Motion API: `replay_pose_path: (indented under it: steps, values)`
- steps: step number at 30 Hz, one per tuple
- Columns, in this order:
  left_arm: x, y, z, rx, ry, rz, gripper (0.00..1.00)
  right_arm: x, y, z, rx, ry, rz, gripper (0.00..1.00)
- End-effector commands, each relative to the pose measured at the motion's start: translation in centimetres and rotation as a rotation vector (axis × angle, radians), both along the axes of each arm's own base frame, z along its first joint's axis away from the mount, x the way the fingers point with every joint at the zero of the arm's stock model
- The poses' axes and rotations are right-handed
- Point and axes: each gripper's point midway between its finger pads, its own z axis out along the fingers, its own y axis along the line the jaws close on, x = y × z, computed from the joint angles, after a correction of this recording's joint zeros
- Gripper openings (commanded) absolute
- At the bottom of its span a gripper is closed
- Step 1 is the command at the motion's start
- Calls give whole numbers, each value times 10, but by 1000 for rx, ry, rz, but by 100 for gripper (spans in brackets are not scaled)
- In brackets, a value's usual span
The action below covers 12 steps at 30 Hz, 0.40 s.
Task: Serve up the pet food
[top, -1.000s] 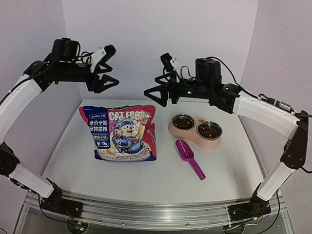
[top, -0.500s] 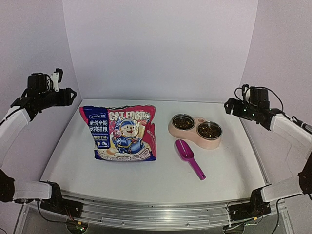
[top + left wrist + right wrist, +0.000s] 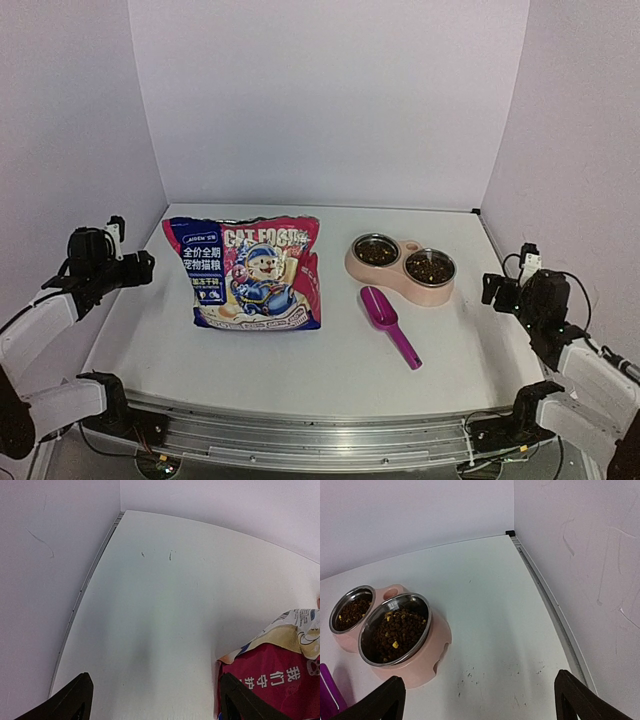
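Kibble (image 3: 397, 630) is sitting in both sides of the pink feeder (image 3: 437, 645), right of the cat food pouch (image 3: 255, 272) lying flat on the counter (image 3: 300, 370). The left pincer (image 3: 155, 692) and right pincer (image 3: 480, 682) are gaping apart, gripping nothing.

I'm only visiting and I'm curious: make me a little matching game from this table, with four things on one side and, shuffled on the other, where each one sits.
Things
1. glossy pink, blue and white cat food pouch
2. magenta plastic scoop
3. pink double-bowl feeder with steel bowls
4. small dark brown kibble pellets

Places
A. inside both of the feeder's bowls
B. lying flat on the left half of the white table
C. right of the pouch, toward the back wall
D. lying just in front of the feeder

Pairs: 1-B, 2-D, 3-C, 4-A
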Motion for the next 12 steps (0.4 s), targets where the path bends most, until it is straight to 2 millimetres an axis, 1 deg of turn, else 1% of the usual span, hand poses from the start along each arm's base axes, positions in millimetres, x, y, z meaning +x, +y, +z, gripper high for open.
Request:
replay_pose_path:
  steps: [1,5,10,12]
  values:
    - [2,5,13,31,-87,10,87,1,1,44,8,-257,10,98]
    - [2,3,9,26,-92,4,88,3,0,35,4,-235,-1,98]
    - [4,3,14,9,-106,8,89,3,1,26,23,-221,2,98]
    - [4,-2,14,-4,-102,-16,90,2,2,24,35,-222,6,98]
